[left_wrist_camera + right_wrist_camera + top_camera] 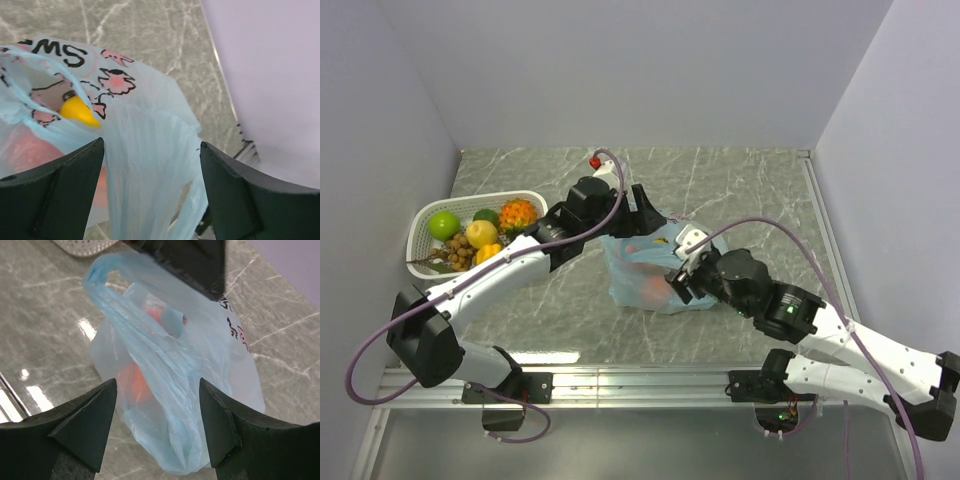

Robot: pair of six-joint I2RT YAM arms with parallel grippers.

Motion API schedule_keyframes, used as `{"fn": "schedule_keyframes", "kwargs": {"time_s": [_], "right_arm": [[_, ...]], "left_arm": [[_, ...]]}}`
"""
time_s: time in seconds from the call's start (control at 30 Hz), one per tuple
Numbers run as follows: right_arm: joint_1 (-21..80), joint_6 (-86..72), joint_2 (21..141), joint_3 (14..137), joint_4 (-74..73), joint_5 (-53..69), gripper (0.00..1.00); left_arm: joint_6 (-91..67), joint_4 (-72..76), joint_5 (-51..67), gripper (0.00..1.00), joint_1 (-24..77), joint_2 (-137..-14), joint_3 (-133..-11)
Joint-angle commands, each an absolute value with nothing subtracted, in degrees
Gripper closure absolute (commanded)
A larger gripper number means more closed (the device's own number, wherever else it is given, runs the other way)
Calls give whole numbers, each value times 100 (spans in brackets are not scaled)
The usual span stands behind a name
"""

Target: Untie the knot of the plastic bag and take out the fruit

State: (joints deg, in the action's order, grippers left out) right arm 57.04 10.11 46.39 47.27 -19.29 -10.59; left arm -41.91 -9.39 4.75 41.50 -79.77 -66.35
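Note:
The pale blue plastic bag [645,268] lies mid-table between both grippers. Through its film I see fruit: a yellow tip [79,111], a reddish piece [27,150], an orange one [132,382]. My left gripper [642,207] hangs over the bag's far side, open, with a pleated fold of the bag [150,155] rising between its jaws [152,150]. My right gripper [682,272] is at the bag's near right side, open [158,390], with the bag [170,370] in front of it. One handle loop [107,277] stands open. I cannot make out the knot.
A white slotted basket [424,226] at the left holds a green apple [444,224], a yellow fruit [480,234], an orange pineapple-like fruit [518,213] and other pieces. The left gripper's dark finger [192,260] shows at the top of the right wrist view. Walls enclose the table.

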Motion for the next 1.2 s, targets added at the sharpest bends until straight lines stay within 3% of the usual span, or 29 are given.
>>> {"fn": "schedule_keyframes", "kwargs": {"time_s": [0.0, 0.27, 0.37, 0.4, 0.43, 0.47, 0.5, 0.73, 0.83, 1.17], "right_arm": [[5994, 1406, 4938, 4860, -1696, -1501, 27], [6267, 1503, 5589, 4957, -1258, -3293, 31], [6240, 1512, 5599, 4799, -801, -4033, 49], [6240, 1520, 5520, 4747, -513, -4156, 70], [6179, 1521, 5467, 4650, -388, -4340, 84], [6135, 1468, 5423, 4632, -317, -4368, 96], [6065, 1398, 5327, 4623, -290, -4359, 100], [5125, 117, 5177, 4676, -808, -3737, 100], [4914, -411, 5133, 4615, -888, -3297, 100], [3956, -1942, 4676, 4438, -940, -2286, 100]], "left_arm": [[-4623, -633, 790, 18, 4166, -8007, -6978], [-4878, -466, 1011, 18, 4166, -8033, -7049], [-4852, -492, 1028, 19, 4166, -7981, -7040], [-4834, -501, 976, 19, 4175, -7954, -7023], [-4799, -510, 958, 19, 4166, -7911, -7005], [-4773, -518, 915, 19, 4166, -7867, -6953], [-4738, -536, 844, 19, 4175, -7831, -6926], [-4010, -1, -174, 19, 4175, -6867, -6101], [-3387, 562, -106, 20, 4201, -6671, -5740], [-2119, 1063, -228, 22, 4956, -7048, -5159]]}}
